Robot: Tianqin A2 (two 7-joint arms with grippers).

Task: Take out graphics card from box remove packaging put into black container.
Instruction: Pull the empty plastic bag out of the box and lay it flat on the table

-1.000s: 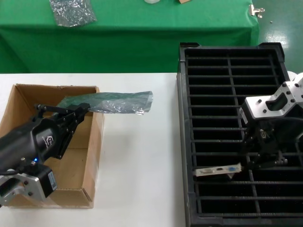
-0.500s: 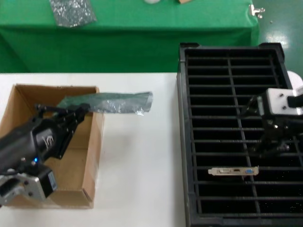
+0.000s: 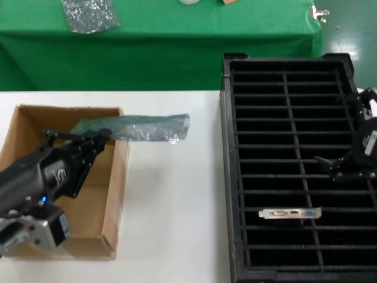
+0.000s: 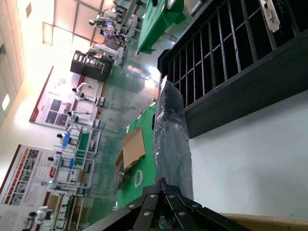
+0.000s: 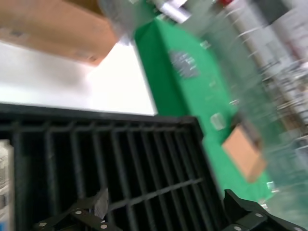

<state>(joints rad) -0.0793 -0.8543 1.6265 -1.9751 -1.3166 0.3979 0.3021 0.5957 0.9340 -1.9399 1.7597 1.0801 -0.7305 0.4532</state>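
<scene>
Seated in a slot of the black container (image 3: 353,65), the graphics card (image 3: 290,213) lies crosswise, at 8 o'clock from the empty, wide-spread right hand (image 3: 347,168). Left hand (image 3: 100,138) grips the packaging (image 3: 138,127) above the box (image 3: 20,127).

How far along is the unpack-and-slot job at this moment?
Nearly finished. The graphics card sits in a slot of the black container, out of its packaging. The right tool is open above the tray, clear of the card. The left tool holds the emptied bag above the box; only discarding it remains.
</scene>
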